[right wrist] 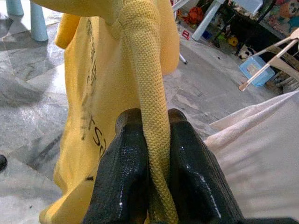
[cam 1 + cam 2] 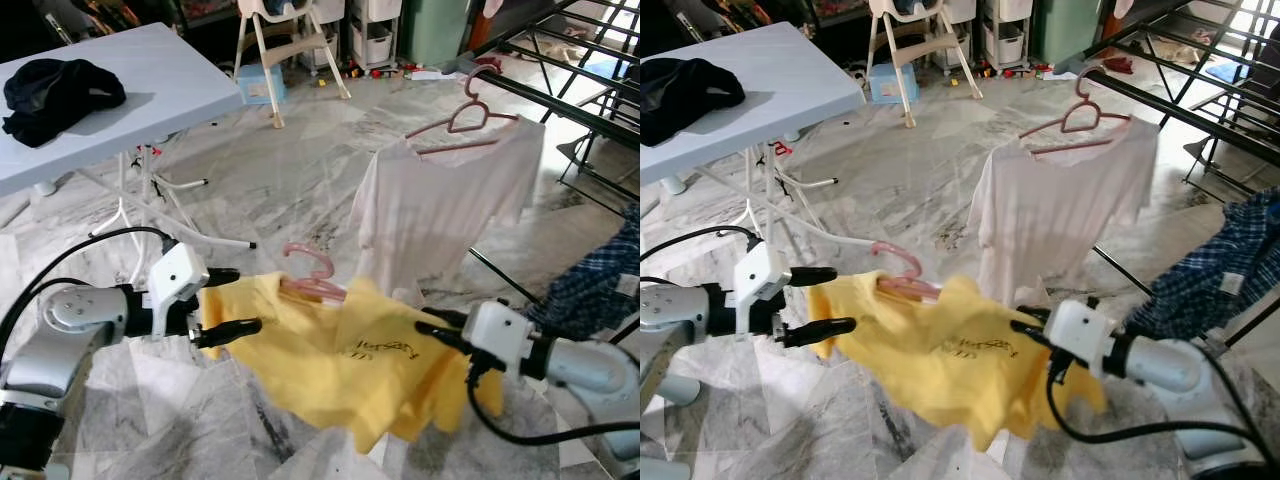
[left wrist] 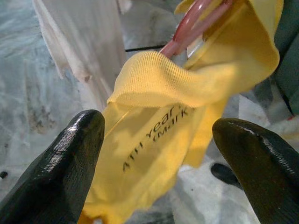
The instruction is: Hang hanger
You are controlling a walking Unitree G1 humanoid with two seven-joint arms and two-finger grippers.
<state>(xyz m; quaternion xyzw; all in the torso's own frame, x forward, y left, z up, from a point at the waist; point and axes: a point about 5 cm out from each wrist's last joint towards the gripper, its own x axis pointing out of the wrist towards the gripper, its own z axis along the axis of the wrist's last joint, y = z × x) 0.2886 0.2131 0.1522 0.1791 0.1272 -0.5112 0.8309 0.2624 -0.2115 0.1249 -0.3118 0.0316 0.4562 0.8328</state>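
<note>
The yellow shirt (image 2: 345, 365) carries dark print on its front; in the head views it is too small to read in full, and in the left wrist view only fragments like "year" show. The shirt hangs in the air between the two hands, draped on a pink hanger (image 2: 312, 275) whose hook rises above the collar.

The right hand (image 1: 150, 163) has its fingers closed on a ribbed yellow edge of the shirt, pinched tight between the two black pads. The left hand (image 2: 232, 300) is spread wide, its fingers (image 3: 60, 163) apart on either side of the shirt's other edge, gripping nothing; the cloth lies just beyond the fingertips.

Behind, a white shirt (image 2: 440, 205) hangs from another pink hanger (image 2: 465, 118) on a dark drying rack (image 2: 560, 105). A dark garment (image 2: 55, 95) lies on the pale surface (image 2: 150, 70) to the left, over a marble floor (image 2: 290, 180)
</note>
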